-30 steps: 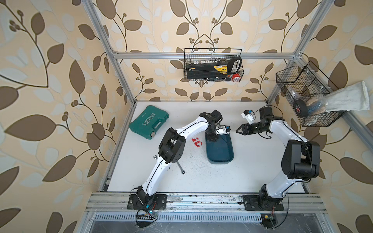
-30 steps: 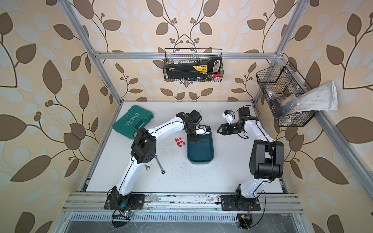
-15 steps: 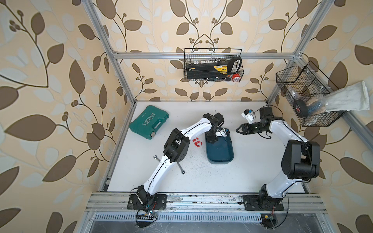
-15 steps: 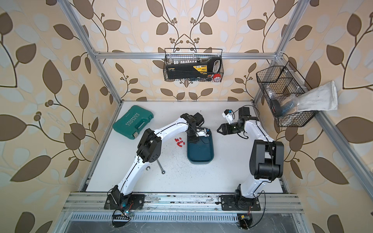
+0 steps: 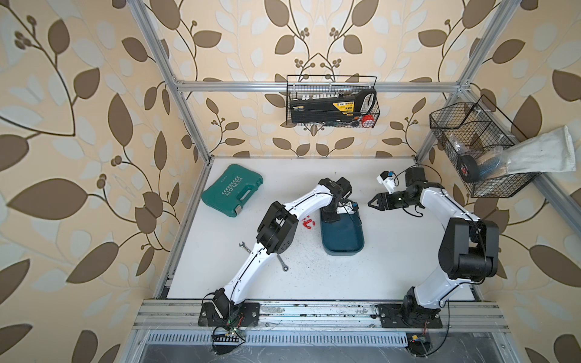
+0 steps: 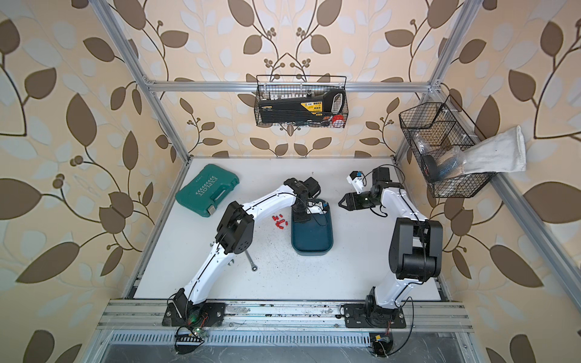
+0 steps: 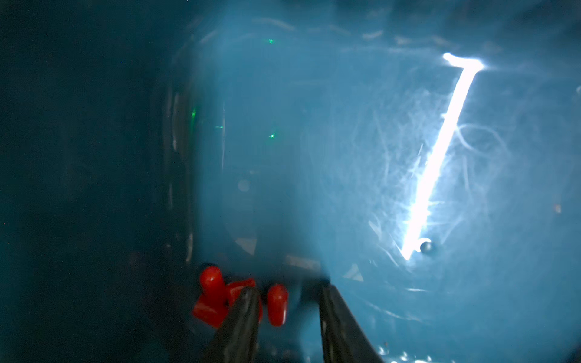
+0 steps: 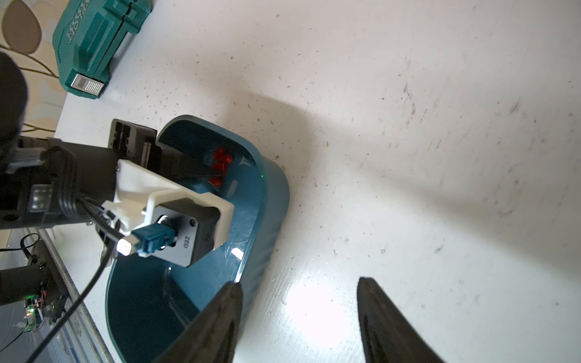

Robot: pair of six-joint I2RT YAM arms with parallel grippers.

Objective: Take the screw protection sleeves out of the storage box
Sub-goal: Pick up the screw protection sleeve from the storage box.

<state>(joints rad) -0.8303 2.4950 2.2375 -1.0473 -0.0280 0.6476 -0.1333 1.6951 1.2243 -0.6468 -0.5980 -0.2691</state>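
Partway through: some out, a few left inside
In both top views, red screw protection sleeves [image 5: 308, 222] [image 6: 279, 221] lie on the table [image 5: 393, 267] just outside one long side of the storage box [image 5: 342, 251], whose front half looks bare. Left wrist: my left pincer [image 7: 288, 287] stands narrowly apart around one sleeve, gripping nothing yet, with about three more crowded by the wall. Right wrist: my right pincer [image 8: 298, 283] hangs wide and empty by the box's other long rim, open table beyond
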